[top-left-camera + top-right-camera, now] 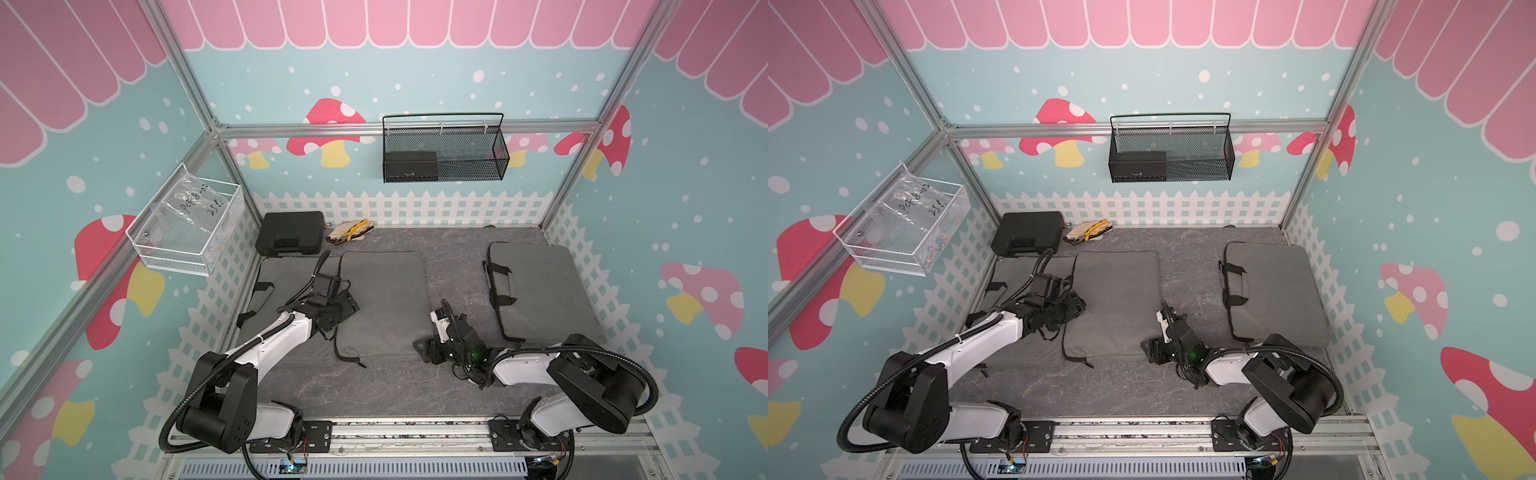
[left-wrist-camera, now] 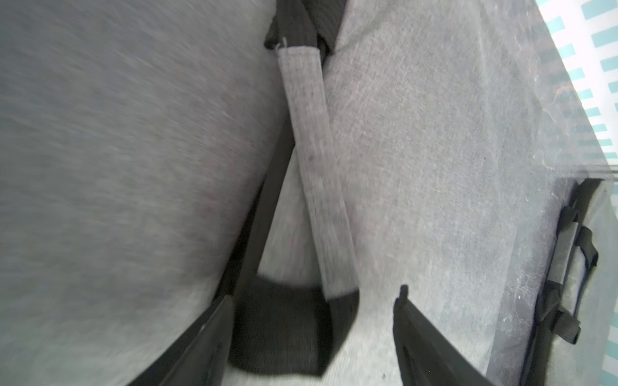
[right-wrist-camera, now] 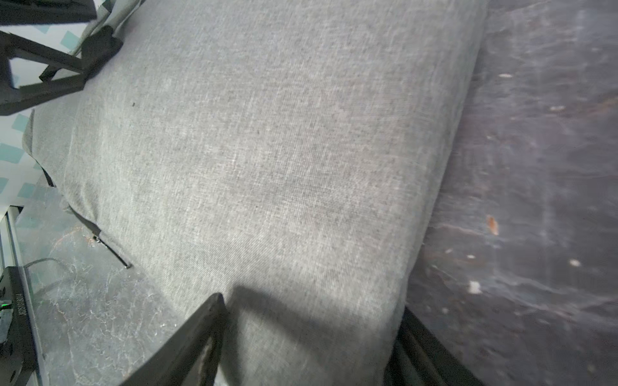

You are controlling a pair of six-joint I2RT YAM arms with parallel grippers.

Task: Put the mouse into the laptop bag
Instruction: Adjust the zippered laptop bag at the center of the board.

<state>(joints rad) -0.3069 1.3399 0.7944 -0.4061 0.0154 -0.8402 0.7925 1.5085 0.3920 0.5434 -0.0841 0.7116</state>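
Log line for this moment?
left gripper open over bag handle | right gripper open at laptop bag edge | mouse unseen

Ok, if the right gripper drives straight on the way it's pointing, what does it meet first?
The middle grey laptop bag: the right gripper points, jaws open, across its top fabric, which fills the way ahead. Height above the fabric is unclear.

Grey laptop bag [image 3: 267, 160] between spread end effector [image 3: 311, 304] fingers; dark tabletop [image 3: 535, 200] beside
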